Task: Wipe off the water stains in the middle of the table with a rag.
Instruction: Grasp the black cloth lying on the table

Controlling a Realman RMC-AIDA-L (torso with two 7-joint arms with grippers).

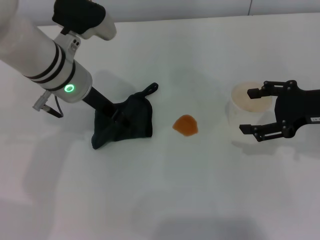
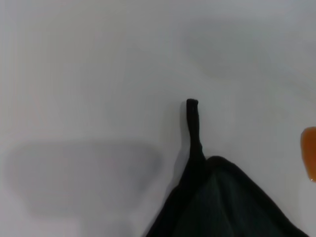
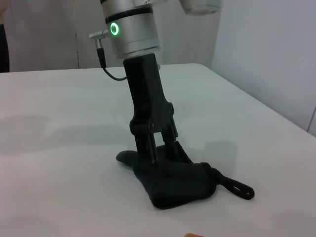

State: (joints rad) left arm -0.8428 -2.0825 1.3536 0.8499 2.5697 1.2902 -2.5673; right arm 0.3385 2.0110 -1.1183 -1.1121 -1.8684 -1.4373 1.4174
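The white desk (image 1: 165,200) fills the near part of the head view. Near its middle lies the stain (image 1: 185,124), a small rounded orange-amber blot, and everything else can be placed from it. To the robot's left of the stain, close by but not touching it, lies the black rag (image 1: 125,120), bunched into a crumpled heap with its small loop (image 1: 152,88) sticking out on the far side. The left end effector (image 1: 118,117) comes down at a slant onto the rag from the left; in the right wrist view its two dark fingers (image 3: 148,143) press down into the cloth (image 3: 177,182) with folds gathered between and around them, so it is clenched on the rag. The left wrist view shows the rag's dark edge (image 2: 227,202), its loop (image 2: 193,118) lying on the desk, and a sliver of the stain (image 2: 309,153) just beyond. To the robot's right of the stain, well apart from it, stands a translucent white cup (image 1: 247,102). The right end effector (image 1: 250,111) hovers by the cup, its black fingers spread wide, one over the cup's rim and one on its near side, grasping nothing.
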